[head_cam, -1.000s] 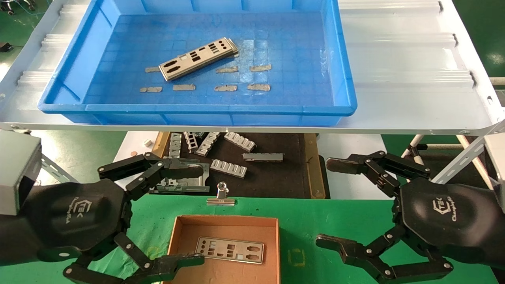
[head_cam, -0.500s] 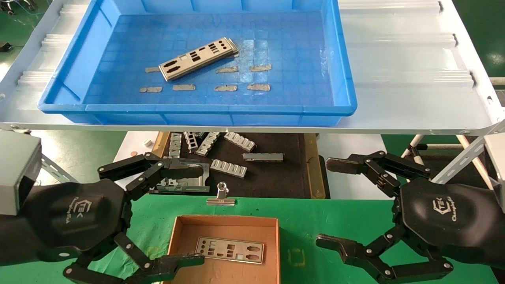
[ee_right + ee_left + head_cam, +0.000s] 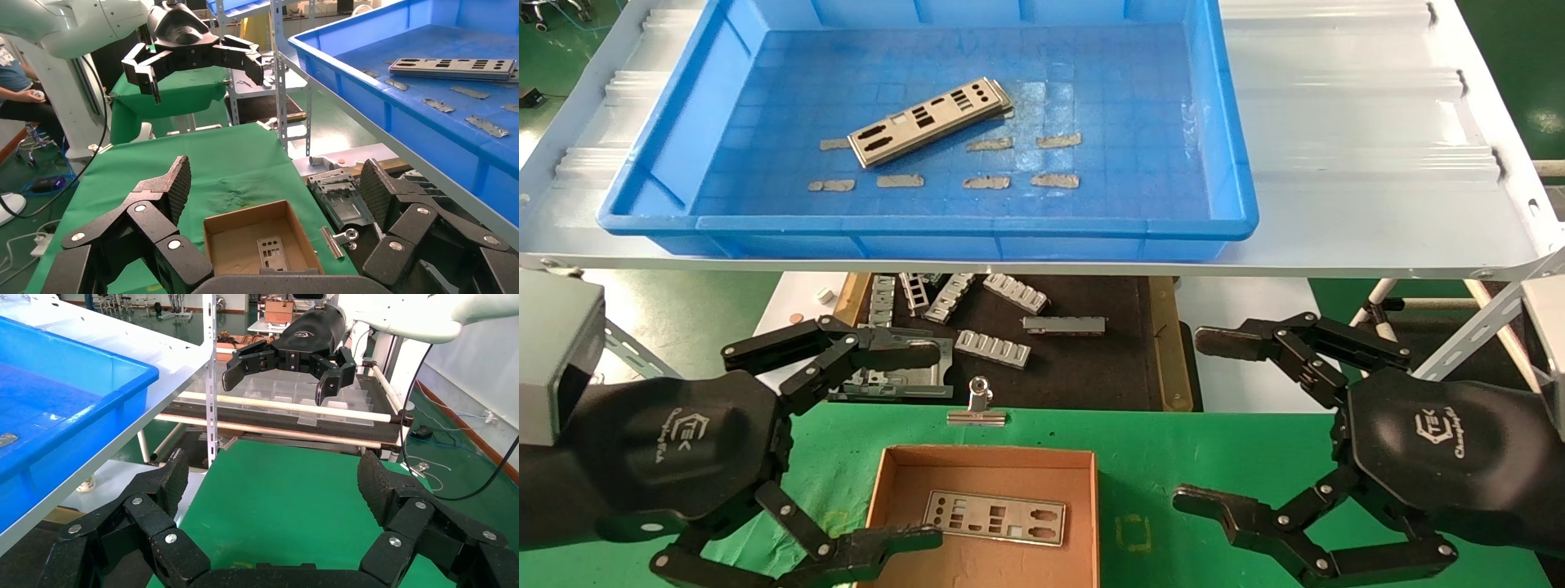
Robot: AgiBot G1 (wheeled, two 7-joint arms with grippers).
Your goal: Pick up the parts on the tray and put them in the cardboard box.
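Hovering low over the green tabletop (image 3: 1214,433), the left gripper (image 3: 911,445) and the right gripper (image 3: 1214,420) both hold their fingers spread wide with nothing between them. Between the two sits the cardboard box (image 3: 989,469), and one metal plate (image 3: 995,518) lies flat on its floor. Farther off, on a raised white shelf (image 3: 1361,155), stands the blue tray (image 3: 1222,147). Near its middle lies another plate (image 3: 929,121), set at a slant, with at least one more seemingly stacked under it. Small tan tape strips (image 3: 1055,180) are scattered on the tray floor beside them. A silver binder clip (image 3: 978,406) rests on the tabletop just behind the box.
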